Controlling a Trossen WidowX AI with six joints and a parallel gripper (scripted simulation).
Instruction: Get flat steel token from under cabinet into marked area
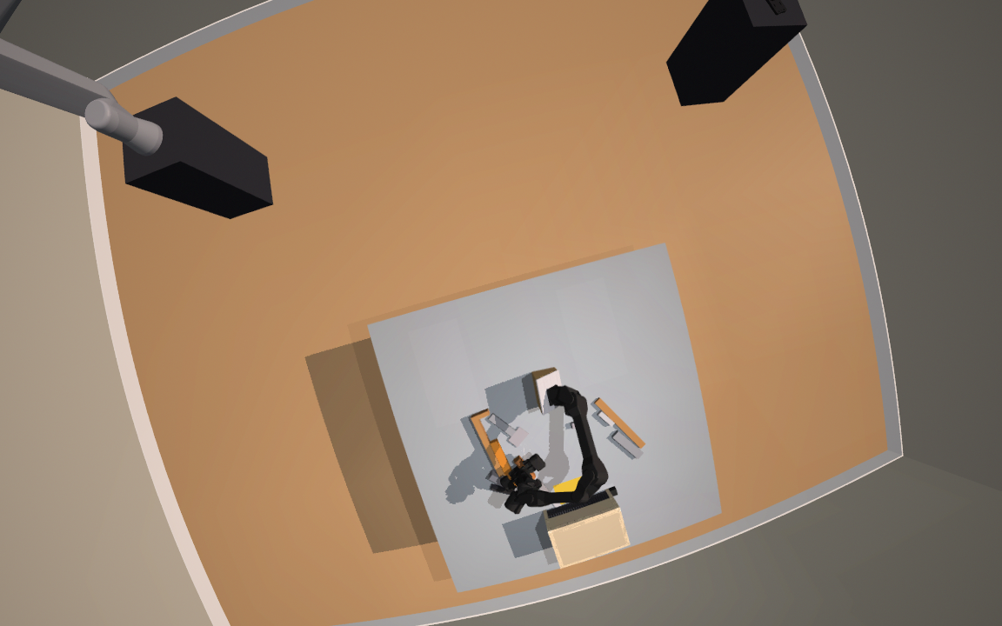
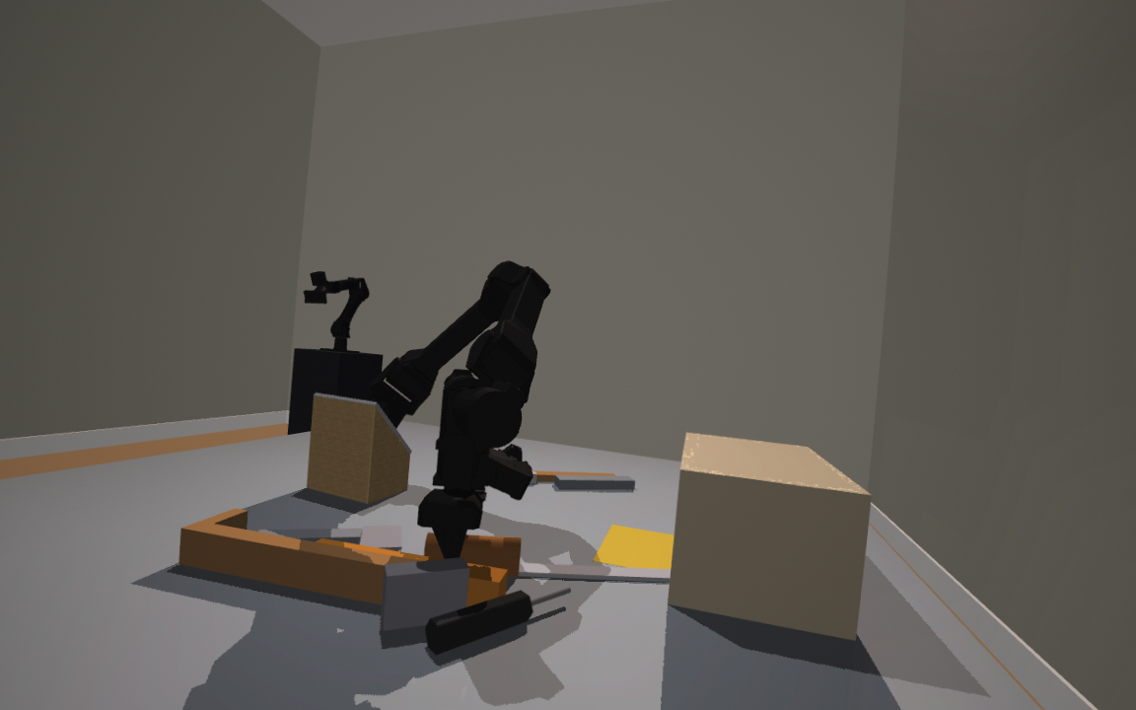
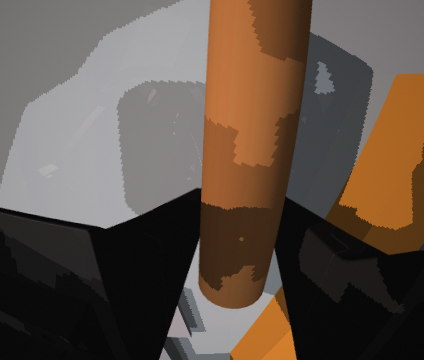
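My gripper [image 2: 451,554] [image 3: 239,202] is low over the table and shut on an orange round handle [image 2: 501,552] [image 3: 252,100], with one black finger on each side of it. A long thin grey rod [image 2: 594,577] lies low in line with the handle and reaches toward the cabinet [image 1: 590,536] [image 2: 766,547]; its far end meets the cabinet's outline in the exterior view, and I cannot tell whether it goes underneath. The yellow marked area [image 1: 566,486] [image 2: 635,547] lies in front of the cabinet, partly hidden by the arm and cabinet. The steel token is not visible.
An orange angled bar [image 1: 479,426] [image 2: 281,562] lies beside the gripper. A grey block [image 2: 424,596] and a black-handled two-prong tool [image 2: 479,620] are close by. An orange strip [image 1: 619,422] and grey block [image 1: 627,444] lie across the table. A wooden box [image 2: 340,450] stands near the arm base.
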